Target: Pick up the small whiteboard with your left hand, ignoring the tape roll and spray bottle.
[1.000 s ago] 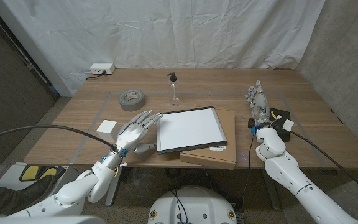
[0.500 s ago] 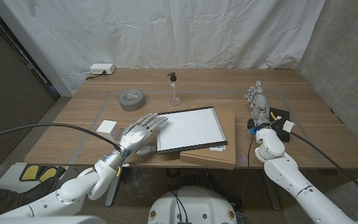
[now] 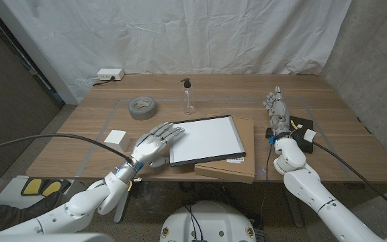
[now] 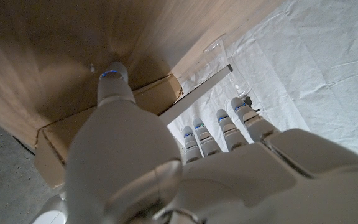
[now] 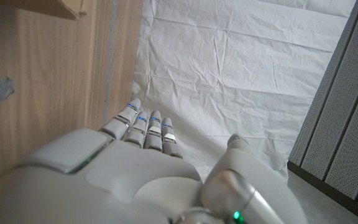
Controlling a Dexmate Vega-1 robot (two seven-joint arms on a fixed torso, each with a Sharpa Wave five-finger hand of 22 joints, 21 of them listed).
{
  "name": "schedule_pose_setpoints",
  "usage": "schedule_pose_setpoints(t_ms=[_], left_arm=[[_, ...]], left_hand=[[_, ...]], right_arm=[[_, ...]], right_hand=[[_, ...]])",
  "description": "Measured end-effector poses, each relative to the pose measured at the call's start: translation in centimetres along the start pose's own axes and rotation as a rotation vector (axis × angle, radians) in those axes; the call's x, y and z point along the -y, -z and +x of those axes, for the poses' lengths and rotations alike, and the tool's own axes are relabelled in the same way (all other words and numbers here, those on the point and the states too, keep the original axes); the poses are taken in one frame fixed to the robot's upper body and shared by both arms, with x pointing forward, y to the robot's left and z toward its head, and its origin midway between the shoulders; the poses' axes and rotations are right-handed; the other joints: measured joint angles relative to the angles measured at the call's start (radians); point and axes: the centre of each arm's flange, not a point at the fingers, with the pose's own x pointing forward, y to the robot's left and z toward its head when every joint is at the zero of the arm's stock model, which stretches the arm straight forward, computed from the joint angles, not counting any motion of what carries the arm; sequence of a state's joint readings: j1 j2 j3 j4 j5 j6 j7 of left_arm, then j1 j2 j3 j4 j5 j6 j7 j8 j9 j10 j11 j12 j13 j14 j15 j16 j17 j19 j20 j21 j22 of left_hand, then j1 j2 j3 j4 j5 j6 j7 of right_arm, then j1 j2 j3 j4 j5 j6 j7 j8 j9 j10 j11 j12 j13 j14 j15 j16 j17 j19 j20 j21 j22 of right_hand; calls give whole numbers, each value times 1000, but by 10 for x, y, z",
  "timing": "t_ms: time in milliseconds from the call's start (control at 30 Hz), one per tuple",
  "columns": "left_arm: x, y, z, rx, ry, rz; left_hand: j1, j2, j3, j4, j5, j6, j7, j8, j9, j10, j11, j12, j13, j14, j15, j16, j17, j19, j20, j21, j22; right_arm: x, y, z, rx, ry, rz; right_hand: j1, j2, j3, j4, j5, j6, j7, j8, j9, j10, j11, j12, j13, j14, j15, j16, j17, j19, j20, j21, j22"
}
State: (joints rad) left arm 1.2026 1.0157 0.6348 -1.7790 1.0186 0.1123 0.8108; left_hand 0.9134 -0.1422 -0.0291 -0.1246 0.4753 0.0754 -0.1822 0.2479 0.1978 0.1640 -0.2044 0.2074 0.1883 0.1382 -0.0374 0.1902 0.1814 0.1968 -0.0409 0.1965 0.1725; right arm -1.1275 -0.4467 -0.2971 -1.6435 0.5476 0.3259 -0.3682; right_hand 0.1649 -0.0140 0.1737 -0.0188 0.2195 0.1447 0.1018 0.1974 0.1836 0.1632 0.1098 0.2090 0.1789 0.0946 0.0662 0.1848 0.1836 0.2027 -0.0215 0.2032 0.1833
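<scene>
The small whiteboard (image 3: 205, 138), white with a dark frame, lies on a flat cardboard box (image 3: 237, 165) at the table's middle front. My left hand (image 3: 154, 142) is at the board's left edge, fingers spread and reaching onto that edge, holding nothing. In the left wrist view the fingers (image 4: 219, 127) stretch over the whiteboard's edge (image 4: 197, 92), with the thumb (image 4: 115, 84) beneath, near the cardboard box (image 4: 107, 121). My right hand (image 3: 278, 111) hovers with fingers straight well above the table at the right, far from the board, and it holds nothing (image 5: 143, 134).
A grey tape roll (image 3: 143, 106) lies behind my left hand. A clear spray bottle (image 3: 189, 96) stands behind the board. A small white box (image 3: 116, 138) sits left of my left hand. A power strip (image 3: 108, 74) is at the back left. Black items (image 3: 306, 129) lie by my right hand.
My left hand has barely moved, fingers still at the whiteboard's left edge. The right hand has stayed put.
</scene>
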Motion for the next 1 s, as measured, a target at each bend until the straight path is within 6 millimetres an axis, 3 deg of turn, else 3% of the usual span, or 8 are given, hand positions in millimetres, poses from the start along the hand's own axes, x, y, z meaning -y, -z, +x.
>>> schedule_pose_setpoints(t_ms=[533,767,1000], left_arm=[[16,2,12,3,-65,-34],[22,3,17,-4,-91,-57],[25,2,18,-16,-116,-72]], left_hand=[[58,50,0,0,21,88,0,26,-3,77,-1,5,0,57,-1,6,3,35,1,0,0],[104,96,5,5,24,155,-2,48,-2,137,-1,11,0,104,-3,10,3,60,0,0,0],[164,168,35,11,5,254,7,74,-2,230,1,19,0,175,-3,11,3,85,0,0,0]], right_arm=[[3,1,2,-5,11,-9],[5,1,2,-5,18,-11],[6,2,2,-6,23,-13]], right_hand=[[0,0,-3,-3,0,0,0,0,0,1,1,0,0,4,4,0,0,0,0,0,0],[0,0,-3,-3,0,0,0,0,0,7,-1,0,0,8,7,0,0,4,4,0,0],[0,0,-7,1,0,0,0,0,0,7,-1,0,0,7,7,0,0,4,4,0,0]])
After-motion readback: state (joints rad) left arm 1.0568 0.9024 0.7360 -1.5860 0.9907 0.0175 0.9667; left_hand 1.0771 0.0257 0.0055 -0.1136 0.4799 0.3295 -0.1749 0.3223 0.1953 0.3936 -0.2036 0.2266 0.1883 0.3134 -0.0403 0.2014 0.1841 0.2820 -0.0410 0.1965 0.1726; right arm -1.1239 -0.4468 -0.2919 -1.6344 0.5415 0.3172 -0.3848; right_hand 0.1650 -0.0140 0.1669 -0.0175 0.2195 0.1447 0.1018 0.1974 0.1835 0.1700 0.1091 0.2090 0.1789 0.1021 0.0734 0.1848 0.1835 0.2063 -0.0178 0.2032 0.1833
